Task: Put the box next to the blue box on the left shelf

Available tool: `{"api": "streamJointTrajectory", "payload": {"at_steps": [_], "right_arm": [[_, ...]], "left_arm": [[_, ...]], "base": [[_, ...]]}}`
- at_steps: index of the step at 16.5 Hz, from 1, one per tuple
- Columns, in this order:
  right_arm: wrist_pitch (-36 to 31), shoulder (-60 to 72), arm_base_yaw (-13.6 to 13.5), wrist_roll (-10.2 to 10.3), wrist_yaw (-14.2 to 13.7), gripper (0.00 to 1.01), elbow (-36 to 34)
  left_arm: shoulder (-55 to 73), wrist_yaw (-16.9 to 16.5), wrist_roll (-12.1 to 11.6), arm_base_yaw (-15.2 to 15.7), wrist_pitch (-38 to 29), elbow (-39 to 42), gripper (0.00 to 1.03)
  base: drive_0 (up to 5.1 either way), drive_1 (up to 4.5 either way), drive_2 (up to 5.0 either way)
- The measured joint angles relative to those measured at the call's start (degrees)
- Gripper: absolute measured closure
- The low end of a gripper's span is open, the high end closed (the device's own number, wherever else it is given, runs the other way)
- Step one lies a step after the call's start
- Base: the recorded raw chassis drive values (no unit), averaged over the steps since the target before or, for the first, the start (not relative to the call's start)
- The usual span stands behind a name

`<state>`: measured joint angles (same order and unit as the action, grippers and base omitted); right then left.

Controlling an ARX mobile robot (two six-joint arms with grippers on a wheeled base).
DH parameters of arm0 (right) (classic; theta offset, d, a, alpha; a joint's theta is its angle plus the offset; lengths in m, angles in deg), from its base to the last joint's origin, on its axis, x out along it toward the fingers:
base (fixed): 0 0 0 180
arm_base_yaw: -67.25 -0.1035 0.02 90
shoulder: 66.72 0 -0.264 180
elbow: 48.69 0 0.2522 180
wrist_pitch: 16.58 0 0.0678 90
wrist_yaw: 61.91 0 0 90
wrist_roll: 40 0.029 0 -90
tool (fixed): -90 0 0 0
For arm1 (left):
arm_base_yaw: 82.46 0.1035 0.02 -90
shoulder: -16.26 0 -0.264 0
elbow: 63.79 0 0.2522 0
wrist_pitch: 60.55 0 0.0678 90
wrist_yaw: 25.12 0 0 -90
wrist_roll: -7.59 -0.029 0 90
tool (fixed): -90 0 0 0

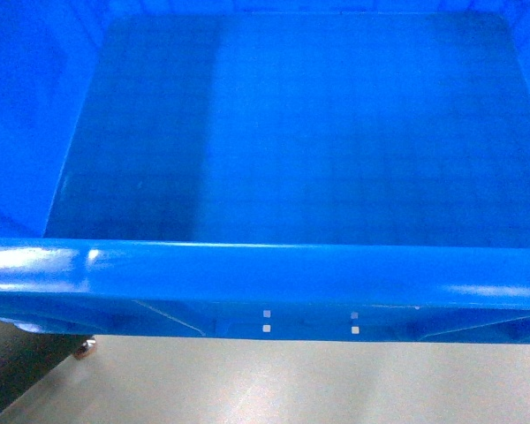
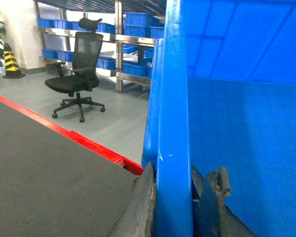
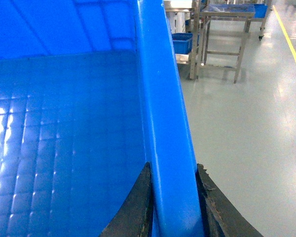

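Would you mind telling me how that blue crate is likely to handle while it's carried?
The box looks empty, so probably light for its bulk. Its thick rim suggests stiffness. The glossy plastic may be slippery, though the left hand and right hand each straddle a wall.

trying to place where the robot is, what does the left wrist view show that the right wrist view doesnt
Only the left wrist view shows a black office chair, shelving with small blue bins, a striped traffic cone, and a red-edged dark surface.

Only the right wrist view shows a metal table, a yellow floor line, and the box's grid-patterned floor.

Both show the box with a gripper closed on its rim, the left gripper and the right gripper, over grey floor.
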<state>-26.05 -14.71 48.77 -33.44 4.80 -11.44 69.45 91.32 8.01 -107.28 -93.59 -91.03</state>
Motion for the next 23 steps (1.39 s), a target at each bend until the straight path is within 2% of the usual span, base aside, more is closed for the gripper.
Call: {"api": "streamJointTrajectory", "payload": {"at_steps": [23], "right_arm": [[-0.02,-0.02,0.00,-0.02,0.00,0.86,0.00]], "left_arm": [[0.00,0.00,0.02,0.00,-0.02,0.00,0.93]], "base": [[-1.6,-1.59,-1.6]]}}
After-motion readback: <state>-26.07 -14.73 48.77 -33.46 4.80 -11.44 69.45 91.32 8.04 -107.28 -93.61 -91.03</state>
